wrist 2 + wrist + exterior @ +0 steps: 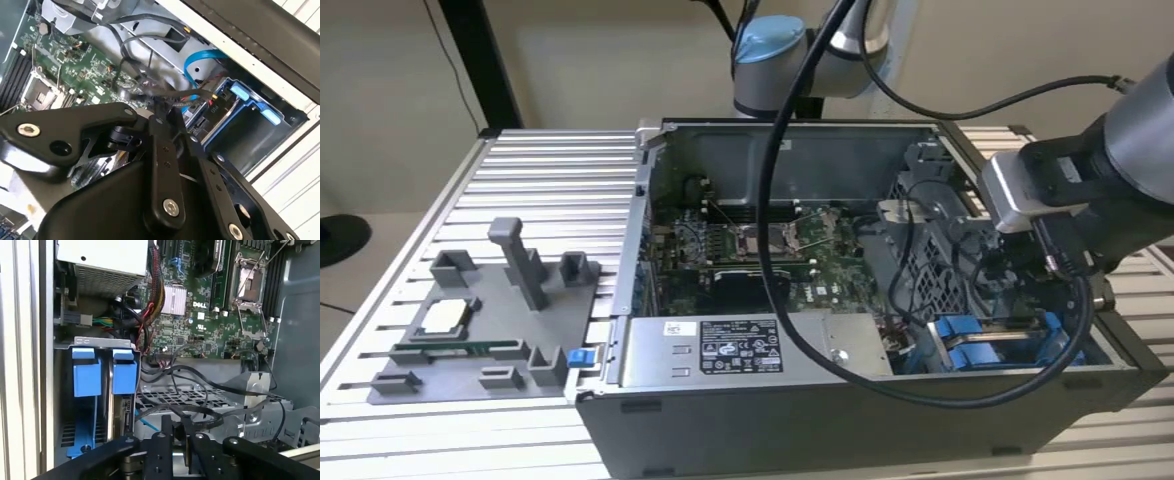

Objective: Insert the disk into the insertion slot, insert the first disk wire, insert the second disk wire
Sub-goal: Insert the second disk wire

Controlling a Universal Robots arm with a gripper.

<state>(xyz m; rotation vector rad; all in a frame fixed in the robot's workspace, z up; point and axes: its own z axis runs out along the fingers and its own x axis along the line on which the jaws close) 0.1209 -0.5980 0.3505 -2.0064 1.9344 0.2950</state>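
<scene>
The insertion slot (pixel 85 375) is a grey metal bay with bright blue rails, in the case corner at the exterior view's right (pixel 987 345). The disk (pixel 121 415) stands edge-on inside it between the blue tabs. Only its thin silver edge shows in the second wrist view (pixel 222 117). A small connector on red and yellow wires (pixel 212 105) sits against the disk's end. My gripper (pixel 180 432) hangs just beside the bay, jaws close together on a black disk wire (pixel 202 415) that loops away over the perforated cage. A blue disk wire (pixel 197 60) curls above the bay.
The open computer case (pixel 640 300) lies on a slatted aluminium table (pixel 534 180). The grey power-supply box (pixel 734 350) sits beside the bay and the motherboard (pixel 747 260) lies further in. A grey fixture with small parts (pixel 480 320) stands at the exterior view's left. Loose cables crowd the bay.
</scene>
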